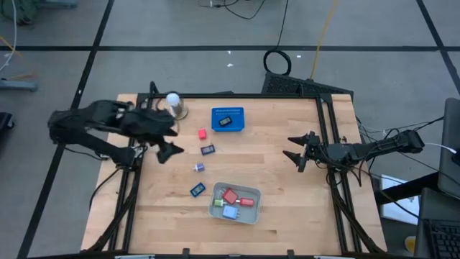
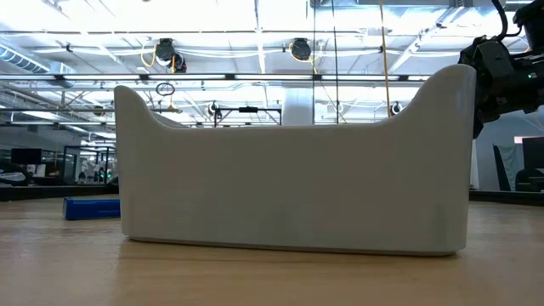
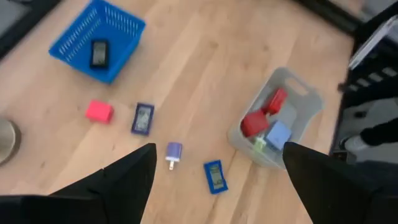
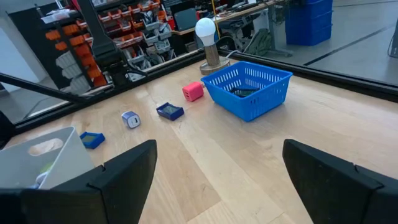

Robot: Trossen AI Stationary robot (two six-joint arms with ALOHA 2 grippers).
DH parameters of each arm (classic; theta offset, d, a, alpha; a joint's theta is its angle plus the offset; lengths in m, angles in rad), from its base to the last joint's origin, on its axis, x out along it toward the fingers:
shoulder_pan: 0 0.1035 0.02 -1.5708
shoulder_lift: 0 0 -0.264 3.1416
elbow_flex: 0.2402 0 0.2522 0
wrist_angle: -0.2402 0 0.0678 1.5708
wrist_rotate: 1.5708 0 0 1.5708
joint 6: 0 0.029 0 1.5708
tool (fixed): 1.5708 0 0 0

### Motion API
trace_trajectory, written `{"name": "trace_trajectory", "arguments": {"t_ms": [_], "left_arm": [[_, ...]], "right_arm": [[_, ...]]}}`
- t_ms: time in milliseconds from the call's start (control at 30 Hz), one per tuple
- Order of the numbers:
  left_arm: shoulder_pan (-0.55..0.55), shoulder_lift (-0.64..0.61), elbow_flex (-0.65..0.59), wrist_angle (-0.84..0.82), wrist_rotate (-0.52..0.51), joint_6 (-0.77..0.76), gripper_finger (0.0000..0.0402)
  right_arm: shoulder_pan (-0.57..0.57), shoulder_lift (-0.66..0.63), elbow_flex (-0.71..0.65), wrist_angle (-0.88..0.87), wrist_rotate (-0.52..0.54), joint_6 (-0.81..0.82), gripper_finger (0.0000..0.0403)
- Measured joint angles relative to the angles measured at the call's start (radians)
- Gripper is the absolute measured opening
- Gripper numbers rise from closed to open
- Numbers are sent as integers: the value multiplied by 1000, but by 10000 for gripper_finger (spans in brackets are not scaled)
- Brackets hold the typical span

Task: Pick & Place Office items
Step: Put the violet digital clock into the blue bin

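Observation:
Loose office items lie flat on the wooden table: a red block (image 1: 203,134) (image 3: 99,111), a dark blue piece (image 1: 208,150) (image 3: 143,118), a small purple piece (image 1: 199,167) (image 3: 174,152) and a blue piece (image 1: 198,190) (image 3: 214,177). A grey tray (image 1: 248,214) (image 3: 305,99) near the front edge holds red, green and blue pieces. My left gripper (image 1: 171,141) (image 3: 219,152) hangs open above the table's left part, tipped down toward the loose pieces, with nothing between its fingers. My right gripper (image 1: 289,147) (image 4: 219,148) stands open and low at the right, pointing left.
A blue perforated basket (image 1: 238,126) (image 4: 249,93) with a black item inside stands at the far middle. A white ball on a round stand (image 1: 174,104) (image 4: 205,31) is at the far left. In the low view the tray's wall (image 2: 297,170) fills the picture.

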Motion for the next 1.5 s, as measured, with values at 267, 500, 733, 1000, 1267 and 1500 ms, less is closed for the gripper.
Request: {"name": "trace_trajectory", "arguments": {"t_ms": [267,500,733,1000,1267,1500], "left_arm": [[108,178,0,-134,-18,52,353],[204,342,0,-99,-7,203,353],[244,480,0,-9,52,347,353],[246,542,-26,67,48,415,353],[294,540,-128,160,72,450,353],[316,540,-234,252,97,455,353]], "right_arm": [[0,0,0,-2,0,6,339],[0,0,0,-5,0,4,339],[0,0,0,-6,0,4,339],[0,0,0,-8,-1,3,339],[0,0,0,-6,0,-5,339],[0,0,0,-5,0,-17,339]]}}
